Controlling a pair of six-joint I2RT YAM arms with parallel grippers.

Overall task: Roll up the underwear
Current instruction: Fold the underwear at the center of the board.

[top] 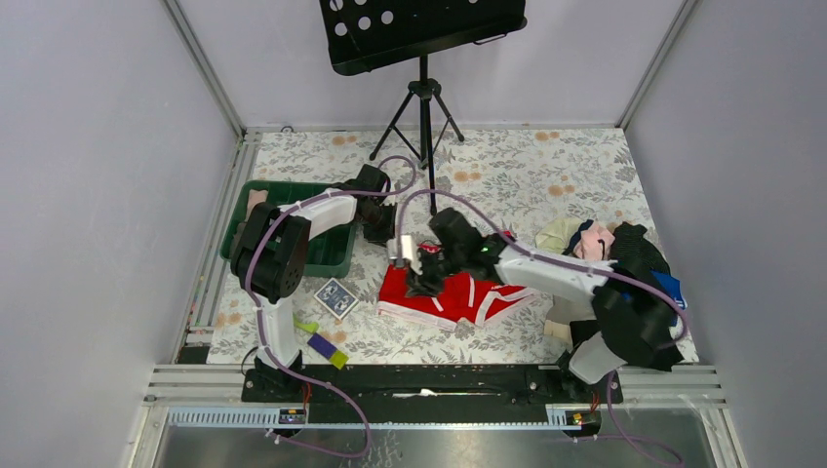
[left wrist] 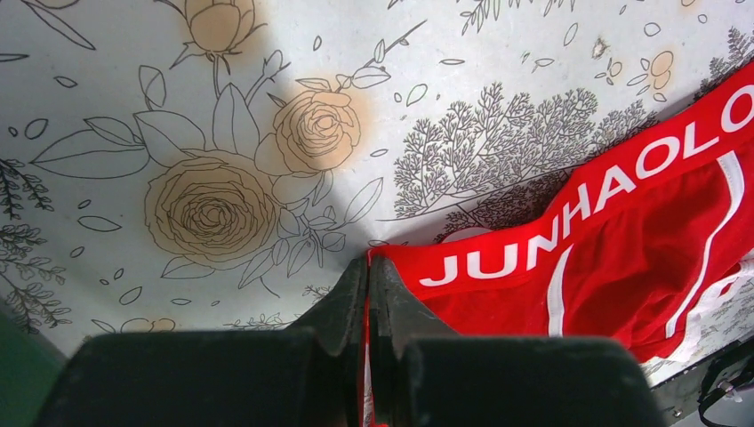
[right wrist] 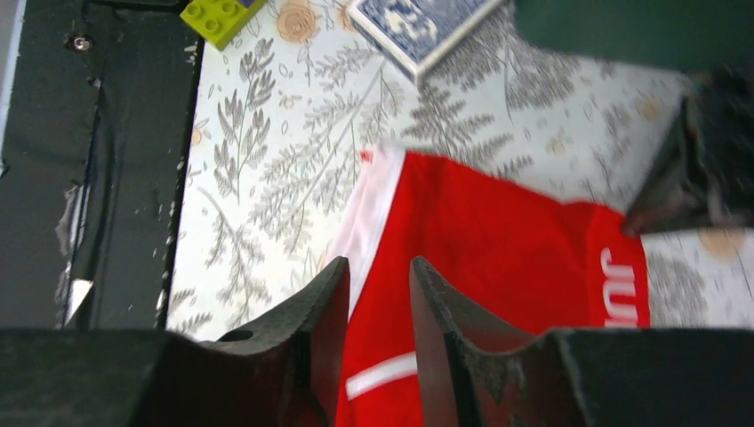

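Observation:
The red underwear [top: 458, 297] lies spread flat on the flowered tablecloth in front of the arms, its lettered waistband toward the back. My left gripper [top: 395, 249] sits at the far left corner of the waistband. In the left wrist view it [left wrist: 368, 262] is shut on the underwear [left wrist: 622, 258], with a strip of red cloth pinched between the fingers. My right gripper [top: 421, 283] hovers over the cloth's left part. In the right wrist view its jaws [right wrist: 381, 267] stand apart above the underwear [right wrist: 498, 249], near the white side trim, gripping nothing.
A green bin [top: 332, 255] stands at the left under the left arm. A blue card deck [top: 334, 297] and small coloured bricks [top: 322, 341] lie near the front left. A pile of clothes [top: 595, 239] sits at the right. A music stand [top: 424, 107] rises at the back.

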